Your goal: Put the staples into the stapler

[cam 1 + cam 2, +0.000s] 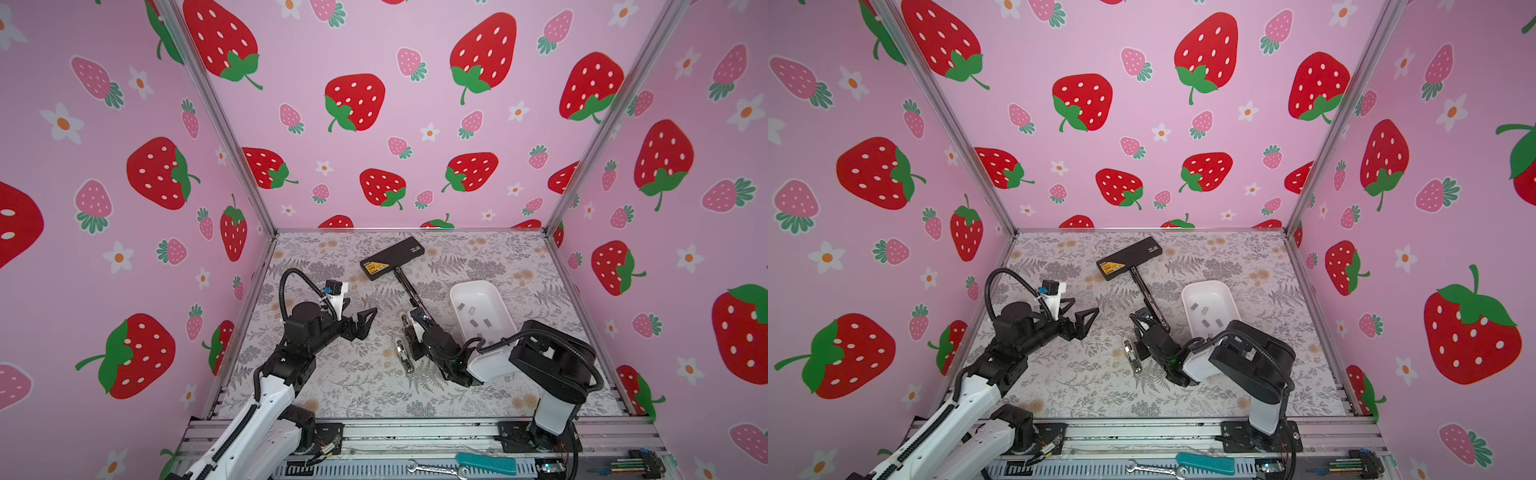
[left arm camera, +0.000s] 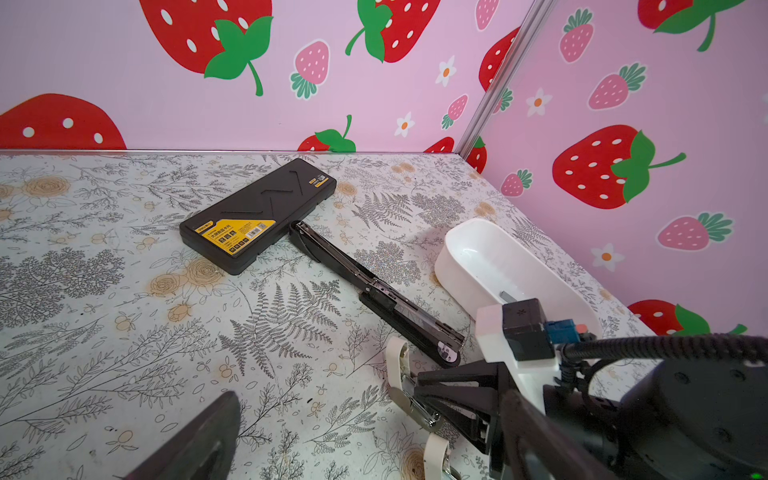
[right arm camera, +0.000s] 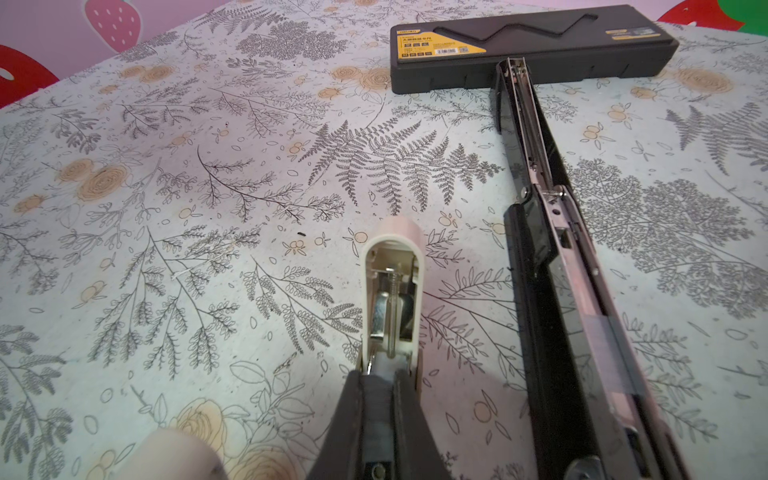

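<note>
Staple strip [image 3: 392,291] seemingly pinched in right hand [image 3: 379,380].

Left half of surface [image 1: 324,374] bare: wide room around left claw [image 1: 361,306], spread open. Middle crowded: long black stapler [image 1: 409,291] lies opened flat, far end touching black case [image 1: 392,257] near back wall [image 1: 415,124]; white stapler [image 1: 402,353], under right claw [image 3: 380,386], just beside its near end. Narrow lane between long black stapler and white tray [image 1: 473,283]. Tray open above; right arm [image 1: 498,361] overhangs its near end.

Bright, even light, soft shadows; top views bend at the edges
</note>
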`<state>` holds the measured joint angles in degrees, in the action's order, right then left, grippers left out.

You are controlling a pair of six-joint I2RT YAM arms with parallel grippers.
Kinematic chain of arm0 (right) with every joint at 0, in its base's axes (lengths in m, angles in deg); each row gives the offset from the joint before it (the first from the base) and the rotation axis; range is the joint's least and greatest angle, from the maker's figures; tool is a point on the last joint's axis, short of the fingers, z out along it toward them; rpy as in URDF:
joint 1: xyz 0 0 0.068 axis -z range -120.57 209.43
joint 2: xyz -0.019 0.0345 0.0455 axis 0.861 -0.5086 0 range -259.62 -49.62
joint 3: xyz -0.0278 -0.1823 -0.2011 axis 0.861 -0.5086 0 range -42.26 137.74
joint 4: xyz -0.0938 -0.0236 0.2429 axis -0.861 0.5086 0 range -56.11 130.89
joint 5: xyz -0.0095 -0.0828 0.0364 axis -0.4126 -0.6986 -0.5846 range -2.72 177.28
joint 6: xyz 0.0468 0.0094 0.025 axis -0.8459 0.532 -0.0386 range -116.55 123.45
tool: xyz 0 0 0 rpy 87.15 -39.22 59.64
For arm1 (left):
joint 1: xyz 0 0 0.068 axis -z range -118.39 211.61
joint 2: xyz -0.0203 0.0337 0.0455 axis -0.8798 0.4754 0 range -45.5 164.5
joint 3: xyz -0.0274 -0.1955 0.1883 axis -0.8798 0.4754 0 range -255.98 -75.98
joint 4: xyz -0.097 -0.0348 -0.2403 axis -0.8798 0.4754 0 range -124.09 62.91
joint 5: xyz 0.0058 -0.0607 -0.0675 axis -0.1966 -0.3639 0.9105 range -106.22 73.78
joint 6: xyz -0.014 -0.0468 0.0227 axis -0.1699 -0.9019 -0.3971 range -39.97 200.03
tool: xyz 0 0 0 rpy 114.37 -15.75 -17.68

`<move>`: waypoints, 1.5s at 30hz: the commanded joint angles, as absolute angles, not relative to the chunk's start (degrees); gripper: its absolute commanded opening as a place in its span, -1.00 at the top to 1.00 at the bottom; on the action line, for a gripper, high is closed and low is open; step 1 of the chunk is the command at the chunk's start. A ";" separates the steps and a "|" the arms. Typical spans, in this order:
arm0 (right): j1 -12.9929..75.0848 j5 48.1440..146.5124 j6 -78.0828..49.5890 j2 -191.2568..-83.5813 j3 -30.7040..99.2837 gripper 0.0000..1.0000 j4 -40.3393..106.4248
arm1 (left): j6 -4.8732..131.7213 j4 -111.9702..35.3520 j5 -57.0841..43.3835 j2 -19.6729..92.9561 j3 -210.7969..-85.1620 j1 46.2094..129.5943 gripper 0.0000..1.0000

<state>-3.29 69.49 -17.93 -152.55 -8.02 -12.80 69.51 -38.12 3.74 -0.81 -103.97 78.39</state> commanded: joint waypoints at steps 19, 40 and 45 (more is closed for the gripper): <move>-3.06 69.38 -19.26 -153.46 -8.42 0.94 -14.32 | 70.10 -38.62 3.38 -0.61 -105.86 78.66 -0.98; -3.06 69.51 -20.80 -153.25 -10.58 0.94 -15.10 | 70.15 -38.49 3.03 -0.41 -105.86 78.75 -0.98; -3.13 69.64 -21.06 -153.10 -10.92 0.95 -15.21 | 70.14 -38.52 3.11 -0.41 -106.01 78.79 -0.98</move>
